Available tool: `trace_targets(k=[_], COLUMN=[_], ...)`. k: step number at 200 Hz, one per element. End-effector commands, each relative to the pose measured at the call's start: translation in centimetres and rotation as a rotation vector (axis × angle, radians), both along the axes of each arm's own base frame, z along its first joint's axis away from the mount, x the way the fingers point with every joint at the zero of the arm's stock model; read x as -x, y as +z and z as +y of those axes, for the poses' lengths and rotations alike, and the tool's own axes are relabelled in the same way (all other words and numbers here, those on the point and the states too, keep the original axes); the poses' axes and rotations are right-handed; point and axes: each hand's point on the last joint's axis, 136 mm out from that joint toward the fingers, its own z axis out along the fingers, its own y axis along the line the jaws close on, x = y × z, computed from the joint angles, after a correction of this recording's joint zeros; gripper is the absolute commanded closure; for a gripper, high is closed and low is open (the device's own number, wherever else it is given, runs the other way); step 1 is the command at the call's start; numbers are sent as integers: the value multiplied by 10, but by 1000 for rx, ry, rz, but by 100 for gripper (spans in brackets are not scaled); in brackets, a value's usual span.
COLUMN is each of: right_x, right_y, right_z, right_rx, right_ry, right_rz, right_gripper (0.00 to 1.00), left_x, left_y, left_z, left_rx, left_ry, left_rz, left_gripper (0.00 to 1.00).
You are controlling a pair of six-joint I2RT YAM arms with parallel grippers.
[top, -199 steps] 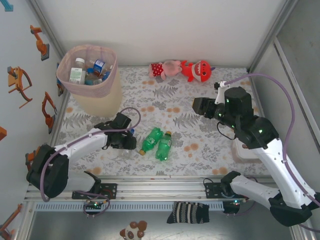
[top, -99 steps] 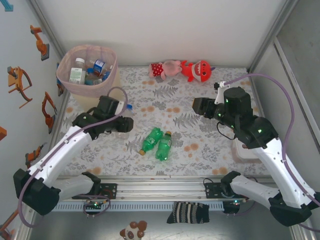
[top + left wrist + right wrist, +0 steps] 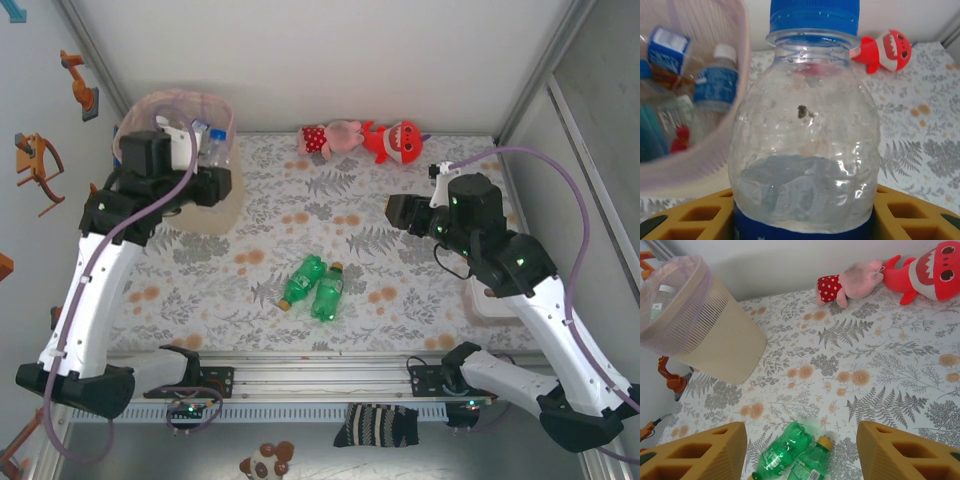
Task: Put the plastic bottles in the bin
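Observation:
My left gripper (image 3: 214,170) is shut on a clear plastic bottle (image 3: 217,146) with a blue cap and blue label, held upright at the right rim of the pink bin (image 3: 178,97). In the left wrist view the bottle (image 3: 805,135) stands between the yellow pads (image 3: 695,216), and the bin's rim (image 3: 742,95) curves to its left with several bottles (image 3: 715,84) inside. Two green bottles (image 3: 302,279) (image 3: 328,292) lie side by side mid-table. My right gripper (image 3: 396,212) hangs open above the table to their right. Its wrist view shows the green bottles (image 3: 782,452) (image 3: 812,466) below its gripper (image 3: 801,440) and the bin (image 3: 705,335) far left.
A pink plush (image 3: 330,138) and a red plush (image 3: 392,140) lie at the back wall. A white tray (image 3: 482,306) sits under the right arm. Orange tools (image 3: 40,160) hang on the left wall. A striped sock (image 3: 375,425) lies in front of the rail.
My left arm has lifted the clear bottle from the middle of the table up and back-left to the bin's rim. The right arm and the green bottles have not moved.

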Motion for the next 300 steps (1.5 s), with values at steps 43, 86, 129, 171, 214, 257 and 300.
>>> trace_targets(k=[43, 86, 129, 171, 214, 257, 300], right_x=[3, 5, 5, 2, 0, 1, 4], right_y=[18, 23, 26, 25, 20, 16, 19], right_z=[-1, -4, -5, -3, -1, -2, -6], right_rx=[-37, -47, -50, -48, -39, -37, -41], right_ry=[-5, -16, -22, -18, -16, -19, -25], right_rz=[-25, -34, -38, -37, -26, -19, -32], right_gripper=[42, 42, 42, 42, 42, 42, 42], left_x=[-60, -102, -122, -130, -133, -136, -134], left_y=[40, 29, -9, -61, -114, -135, -100], left_z=[29, 45, 38, 35, 35, 35, 35], left_rx=[18, 46, 98, 105, 119, 147, 161], left_ry=[-14, -10, -70, -82, -79, -75, -69], left_rz=[-55, 1, 120, 249, 360, 397, 313], left_gripper=[49, 49, 50, 50, 48, 44, 30])
